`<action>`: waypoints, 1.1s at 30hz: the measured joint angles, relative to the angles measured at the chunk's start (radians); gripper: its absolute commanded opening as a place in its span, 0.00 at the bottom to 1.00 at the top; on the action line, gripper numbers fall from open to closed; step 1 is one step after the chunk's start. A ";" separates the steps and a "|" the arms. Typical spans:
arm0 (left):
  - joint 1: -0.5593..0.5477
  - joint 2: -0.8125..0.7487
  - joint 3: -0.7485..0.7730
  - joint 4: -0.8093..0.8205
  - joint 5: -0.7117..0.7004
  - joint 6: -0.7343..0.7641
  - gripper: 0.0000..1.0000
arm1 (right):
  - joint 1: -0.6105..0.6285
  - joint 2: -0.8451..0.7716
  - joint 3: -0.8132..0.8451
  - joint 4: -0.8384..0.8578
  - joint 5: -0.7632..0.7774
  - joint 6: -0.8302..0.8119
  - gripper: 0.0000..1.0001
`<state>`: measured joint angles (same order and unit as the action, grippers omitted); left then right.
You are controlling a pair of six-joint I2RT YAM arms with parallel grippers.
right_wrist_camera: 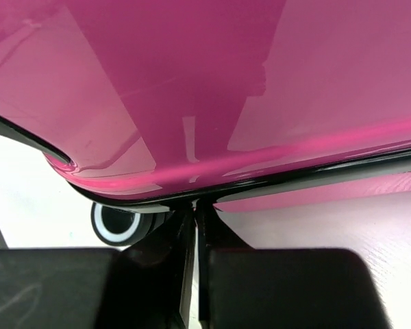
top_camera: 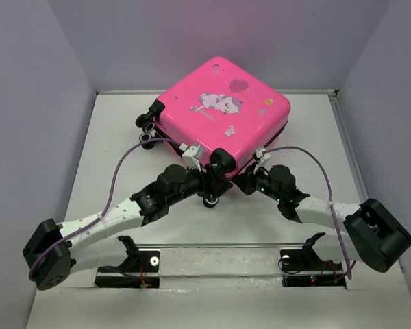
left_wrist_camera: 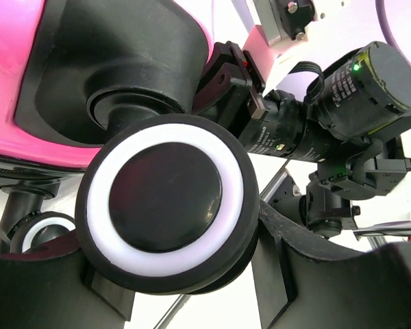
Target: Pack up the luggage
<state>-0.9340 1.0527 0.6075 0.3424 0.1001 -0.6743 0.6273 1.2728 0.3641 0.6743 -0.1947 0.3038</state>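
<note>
the small hot-pink hard-shell suitcase with a cartoon print (top_camera: 222,113) lies flat and closed at the far middle of the white table (top_camera: 116,137), print side up. both arms reach its near corner.

the left gripper (left_wrist_camera: 168,247) has its fingers spread wide with a black caster wheel with a white ring (left_wrist_camera: 166,199) sitting between them. whether they actually pinch the wheel cannot be told.

the right gripper (right_wrist_camera: 195,226) has its fingers drawn almost together, leaving only a thin slit, with the tips at the black zipper trim (right_wrist_camera: 315,171) along the seam. whether a pull tab sits between them cannot be told.

the shell looks stiff, glossy and slippery, too broad for either pincer to span, and probably light enough to skid when pushed. the likely holds are the small parts: a wheel or its housing to steady the case, and the zipper pull at the seam. one arm bracing while the other draws along the trim seems the safest way to work it.
</note>
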 measured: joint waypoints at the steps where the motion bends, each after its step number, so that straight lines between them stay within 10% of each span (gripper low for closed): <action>1: 0.000 0.000 0.002 -0.002 0.000 0.000 0.06 | 0.000 0.004 0.000 0.005 0.001 0.000 0.07; 9: 0.000 0.028 0.040 -0.021 0.001 -0.004 0.06 | 0.039 0.005 -0.035 0.076 0.038 0.032 0.07; 21: -0.018 0.249 0.329 -0.180 0.118 -0.071 0.07 | 0.321 -0.082 -0.072 0.115 0.568 0.256 0.07; 26: -0.084 0.394 0.493 -0.258 0.044 -0.089 0.84 | 0.357 0.054 -0.102 0.330 0.771 0.296 0.07; 33: -0.138 0.351 0.579 -0.410 -0.115 0.082 0.99 | 0.398 0.087 -0.099 0.455 0.823 0.266 0.07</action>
<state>-1.0725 1.4036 1.1870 -0.0681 -0.0147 -0.5922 1.0256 1.3602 0.2649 1.1297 0.6281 0.5701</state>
